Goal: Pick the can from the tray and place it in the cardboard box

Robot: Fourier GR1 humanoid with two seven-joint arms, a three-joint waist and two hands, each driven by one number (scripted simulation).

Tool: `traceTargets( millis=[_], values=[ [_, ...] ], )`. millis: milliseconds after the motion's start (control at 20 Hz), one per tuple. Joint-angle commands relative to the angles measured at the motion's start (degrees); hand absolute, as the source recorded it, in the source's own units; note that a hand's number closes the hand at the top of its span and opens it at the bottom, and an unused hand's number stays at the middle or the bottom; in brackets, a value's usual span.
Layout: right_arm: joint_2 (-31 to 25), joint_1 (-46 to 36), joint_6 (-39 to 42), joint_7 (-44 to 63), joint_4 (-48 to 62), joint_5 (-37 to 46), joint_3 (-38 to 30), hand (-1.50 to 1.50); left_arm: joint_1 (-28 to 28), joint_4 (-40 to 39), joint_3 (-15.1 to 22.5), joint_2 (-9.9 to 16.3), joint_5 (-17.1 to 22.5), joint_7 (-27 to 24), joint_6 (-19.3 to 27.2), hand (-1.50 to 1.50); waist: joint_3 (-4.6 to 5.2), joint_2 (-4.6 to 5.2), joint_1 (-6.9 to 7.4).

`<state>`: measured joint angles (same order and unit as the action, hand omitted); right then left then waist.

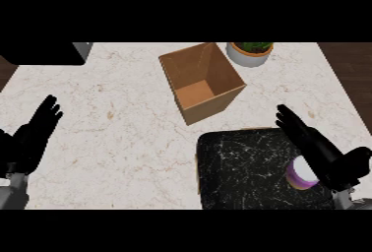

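Right hand (330, 156), black, lower right of the frame: fingers straight and spread apart, pointing toward the upper left, lying over the right side of the tray and holding nothing; its thumb side shows at the far right edge. Left hand (33, 135), black, at the left edge: fingers straight and relaxed, pointing up, resting over the counter and holding nothing, with grey forearm showing beneath it at the lower left corner. Tray (247, 167), black with fine white veining, squarish with rounded corners, lower centre-right, running down to the lower edge of the scene. Can (299, 175), purple with a white end, on the right part of the tray, just beside and partly hidden by the right hand; whether the hand touches it cannot be told. Cardboard box (203, 81), brown, open at the top, interior bare, upper centre, turned at an angle, its near corner close to the tray's upper edge but apart from it. Potted plant (250, 51), white pot with green leaves, top of frame, just right of the box. Counter (123, 128), pale marble with faint tan veins, filling most of the view. Dark object (44, 53), upper left corner, identity not clear. Dark wood floor (352, 69), strip along the right edge.
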<state>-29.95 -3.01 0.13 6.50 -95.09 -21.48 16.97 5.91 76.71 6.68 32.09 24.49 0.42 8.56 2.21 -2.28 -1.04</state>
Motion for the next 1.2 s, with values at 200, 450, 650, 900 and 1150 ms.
traceTargets(
  millis=[200, 450, 650, 900, 1150],
  values=[
    [-13.24, -5.46, 7.61, -5.07, 10.39, -9.98, -23.39, 1.50, 0.53, 8.34, -0.70, -5.73, 0.54, -1.62, 5.48, 0.00, -2.39, 2.10, 1.54],
    [-20.18, -1.60, 8.75, -18.79, 24.33, 6.90, -21.93, -1.50, 1.97, 12.08, 3.69, -10.97, -0.74, 1.78, 9.60, 0.00, -2.50, 2.51, 1.67],
    [-23.43, -6.69, 14.66, -31.68, 28.38, 11.74, -21.32, -1.50, 2.22, 12.34, 2.51, -10.07, -0.20, 2.90, 8.39, 0.00, -2.35, 2.53, 2.18],
    [-32.83, -8.66, 22.39, -32.75, 26.90, 19.24, -16.68, -1.50, 2.25, 15.02, 2.77, -9.51, -1.43, 5.09, 9.93, 0.00, -2.24, 2.46, 2.44],
    [-42.04, -9.31, 35.31, -27.60, 21.26, 22.12, -11.20, -1.50, 0.92, 17.64, 3.60, -9.63, -1.59, 7.26, 10.65, 0.00, -2.11, 2.18, 2.47]
  ],
)
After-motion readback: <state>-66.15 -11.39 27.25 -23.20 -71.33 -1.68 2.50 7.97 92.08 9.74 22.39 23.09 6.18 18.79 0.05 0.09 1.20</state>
